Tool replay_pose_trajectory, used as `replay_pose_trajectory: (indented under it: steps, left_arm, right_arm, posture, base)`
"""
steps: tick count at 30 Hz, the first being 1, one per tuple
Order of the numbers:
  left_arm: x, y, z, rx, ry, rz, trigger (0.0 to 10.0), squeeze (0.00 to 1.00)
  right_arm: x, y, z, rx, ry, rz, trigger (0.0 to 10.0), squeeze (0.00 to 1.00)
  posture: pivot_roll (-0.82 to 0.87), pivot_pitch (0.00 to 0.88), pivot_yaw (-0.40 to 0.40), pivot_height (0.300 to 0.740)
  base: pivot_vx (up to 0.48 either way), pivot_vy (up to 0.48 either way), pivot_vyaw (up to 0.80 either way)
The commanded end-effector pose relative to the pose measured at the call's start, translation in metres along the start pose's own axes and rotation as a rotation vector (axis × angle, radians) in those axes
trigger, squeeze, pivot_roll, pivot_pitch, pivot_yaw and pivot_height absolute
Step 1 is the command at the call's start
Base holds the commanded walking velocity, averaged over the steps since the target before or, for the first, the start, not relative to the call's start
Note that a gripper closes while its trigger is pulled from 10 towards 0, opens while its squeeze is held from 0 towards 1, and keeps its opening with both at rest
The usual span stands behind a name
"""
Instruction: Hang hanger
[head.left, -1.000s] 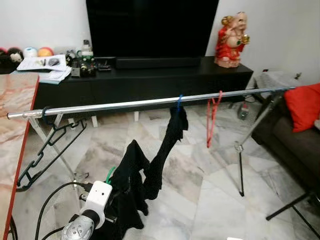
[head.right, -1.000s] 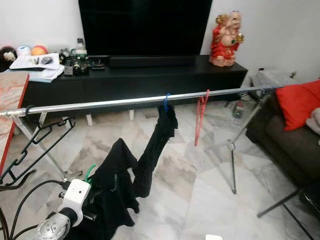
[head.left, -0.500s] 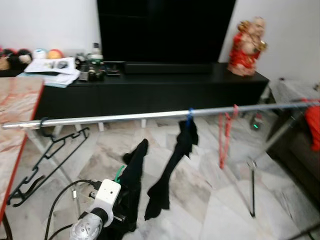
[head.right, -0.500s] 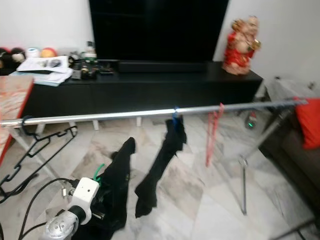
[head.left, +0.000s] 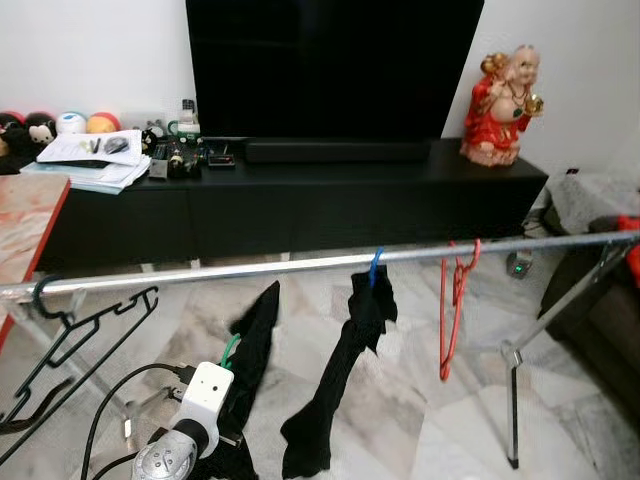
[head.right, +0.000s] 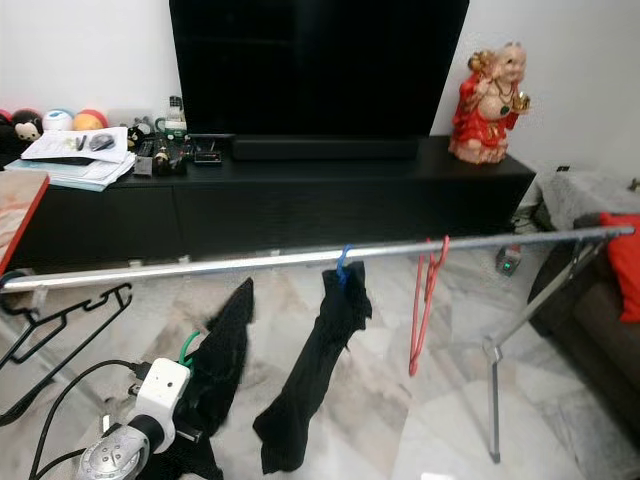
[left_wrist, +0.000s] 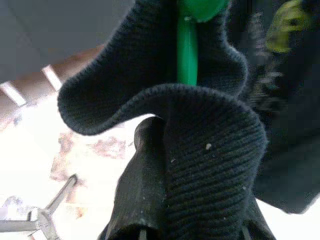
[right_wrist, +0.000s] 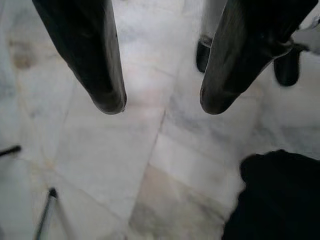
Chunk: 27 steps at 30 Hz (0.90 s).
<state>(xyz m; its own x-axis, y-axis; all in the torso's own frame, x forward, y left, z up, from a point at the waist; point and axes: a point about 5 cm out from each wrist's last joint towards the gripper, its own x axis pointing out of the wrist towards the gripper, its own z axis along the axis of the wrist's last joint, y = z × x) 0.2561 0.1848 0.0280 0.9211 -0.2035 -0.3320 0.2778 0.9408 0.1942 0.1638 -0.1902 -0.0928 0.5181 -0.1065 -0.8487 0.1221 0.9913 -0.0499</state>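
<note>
Left gripper (left_wrist: 192, 165): raised at 7 o'clock of the head views; its fingers are buried in black knit cloth, and whether they clamp it or stand apart I cannot tell
Green hanger (head.left: 230, 349): its hook pokes up at 12 o'clock of the left wrist camera housing, below the rail and not on it; in the left wrist view the green stem (left_wrist: 187, 55) runs into folds of the black garment
Black garment (head.left: 252, 345): draped over the green hanger, hanging below the rail, at 9 o'clock of the second garment
Right gripper (right_wrist: 162, 107): points down at the marble floor (right_wrist: 120, 165); its two black fingers (right_wrist: 95, 65) stand well apart, nothing between them
Clothes rail (head.left: 300, 265): silver pole running from 9 o'clock to 3 o'clock across the head views, on tripod legs
Blue hanger (head.left: 374, 266): hooked on the rail near its middle, carrying a second black garment (head.left: 345, 375) that hangs long toward the floor
Red hanger (head.left: 452, 310): bare, on the rail at 3 o'clock of the blue one
Black hanger (head.left: 80, 335): bare, hooked at the rail's 9 o'clock end
TV cabinet (head.left: 300, 200): black, at 12 o'clock beyond the rail, bearing a red figurine (head.left: 503, 105)
</note>
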Motion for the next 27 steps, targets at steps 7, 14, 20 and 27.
replay_pose_trajectory:
  steps: [7, 14, 20, 27]
  left_arm:
    - [0.003, 0.004, 0.011, 0.006, -0.048, 0.014, 10.0, 0.00]
    - [0.001, 0.011, 0.017, 0.035, -0.090, -0.009, 10.0, 0.00]
    - [0.003, 0.015, 0.026, 0.069, -0.115, -0.004, 10.0, 0.00]
    - [0.001, 0.018, 0.027, 0.061, -0.133, 0.000, 10.0, 0.00]
  right_arm:
    - [0.000, -0.001, 0.002, -0.002, -0.004, -0.003, 10.0, 0.00]
    - [0.000, -0.002, 0.003, -0.004, -0.006, -0.005, 10.0, 0.00]
    - [0.000, -0.002, 0.003, -0.007, -0.006, -0.003, 10.0, 0.00]
    - [0.000, -0.002, 0.004, -0.007, -0.007, -0.003, 10.0, 0.00]
  posture:
    - [0.16, 0.000, -0.099, 0.740]
    - [0.16, 0.000, -0.104, 0.740]
    - [0.16, 0.000, -0.105, 0.740]
    - [0.17, 0.000, -0.107, 0.740]
  base:
    - [0.345, 0.000, 0.00]
    - [0.049, 0.000, 0.00]
    - [0.000, 0.000, 0.00]
    - [0.000, 0.000, 0.00]
